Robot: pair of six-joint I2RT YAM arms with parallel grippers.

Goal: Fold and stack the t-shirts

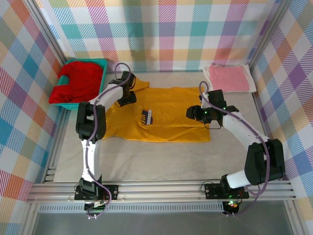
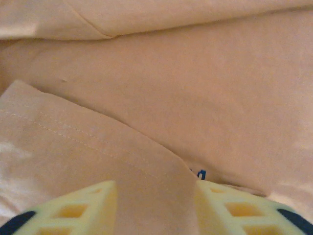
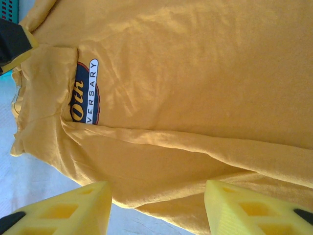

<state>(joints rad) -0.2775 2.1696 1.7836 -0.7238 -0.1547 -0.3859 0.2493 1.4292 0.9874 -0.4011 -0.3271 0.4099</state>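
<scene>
Mustard-yellow t-shirt (image 1: 171, 113) fold below wide-parted left gripper (image 2: 155, 196); right gripper (image 3: 157, 201) slightly wider.

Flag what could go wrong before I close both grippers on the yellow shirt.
1. The left gripper hovers open over a flat fold of the yellow shirt; closing may catch extra layers and skew the fold.
2. The right gripper is open at the shirt's rumpled edge; it may pinch just one layer.
3. The right arm passes close to the folded pink shirt, so a swing might disturb it.
</scene>
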